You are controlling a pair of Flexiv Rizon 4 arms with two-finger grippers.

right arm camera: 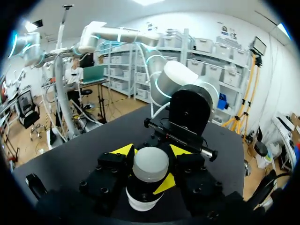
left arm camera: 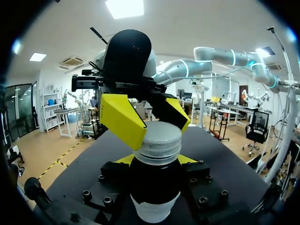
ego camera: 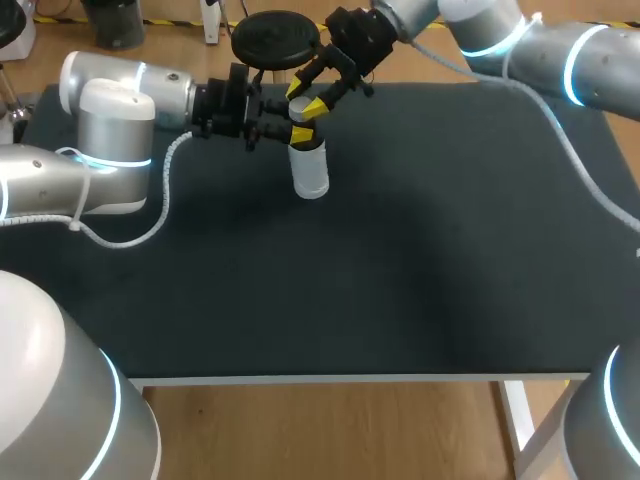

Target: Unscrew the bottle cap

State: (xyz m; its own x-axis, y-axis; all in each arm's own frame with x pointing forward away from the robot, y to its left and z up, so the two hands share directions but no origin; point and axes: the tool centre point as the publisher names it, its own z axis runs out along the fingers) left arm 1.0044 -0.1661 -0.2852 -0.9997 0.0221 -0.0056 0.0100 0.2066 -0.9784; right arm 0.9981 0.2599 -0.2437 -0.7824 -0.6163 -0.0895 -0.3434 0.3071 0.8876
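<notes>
This is a robotics lab. Two grey arms with glowing rings, the left arm [ego camera: 100, 150] and the right arm [ego camera: 560, 50], hang over a black-topped bench [ego camera: 350, 280]. The left claw [ego camera: 298, 133] and right claw [ego camera: 305, 98] are together near its 12 o'clock edge. Around the bench lies a wood floor [ego camera: 330, 430] marked with yellow-black tape [left arm camera: 58, 161]. Beyond the right claw stand shelves [right arm camera: 197, 51] stacked with white bins. Beyond the left claw are worktables [left arm camera: 65, 112] and an office chair [left arm camera: 258, 131], with flat light panels [left arm camera: 124, 8] overhead.
</notes>
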